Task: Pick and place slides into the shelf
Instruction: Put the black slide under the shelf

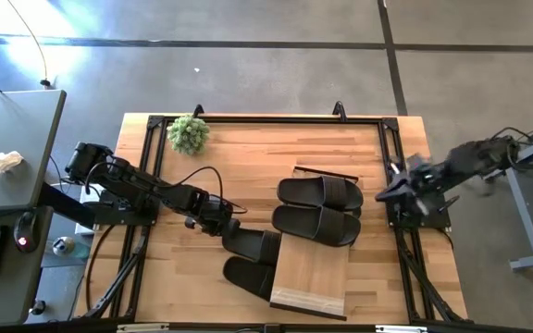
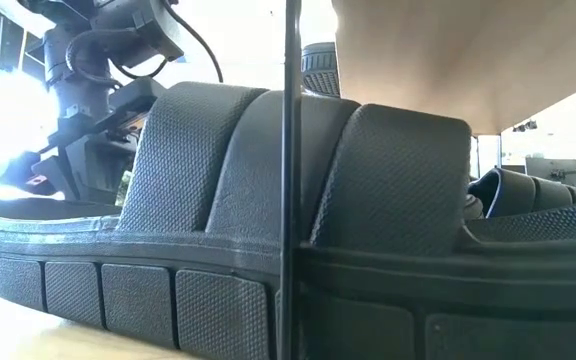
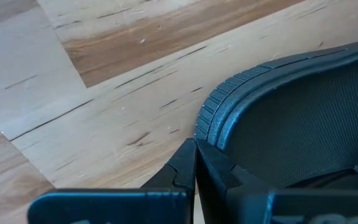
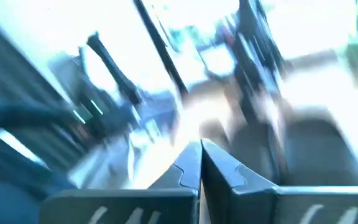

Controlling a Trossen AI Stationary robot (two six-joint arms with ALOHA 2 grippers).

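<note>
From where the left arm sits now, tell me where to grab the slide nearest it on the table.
Take the slide by its heel rim, coming from the left tool's side. That rounded end points toward the arm and lies bare on the table, while its other end tucks under the shelf, so the strap is probably harder to reach.

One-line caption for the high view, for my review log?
Left gripper at a slide beside the shelf, two slides on the shelf's upper part; right gripper moves above the table's right edge.

Overhead camera looked straight down on the whole bench [image 1: 202, 166]. Low camera sat level, very near a slide [image 2: 268, 200]. Left wrist camera shared bench and slide closely.
</note>
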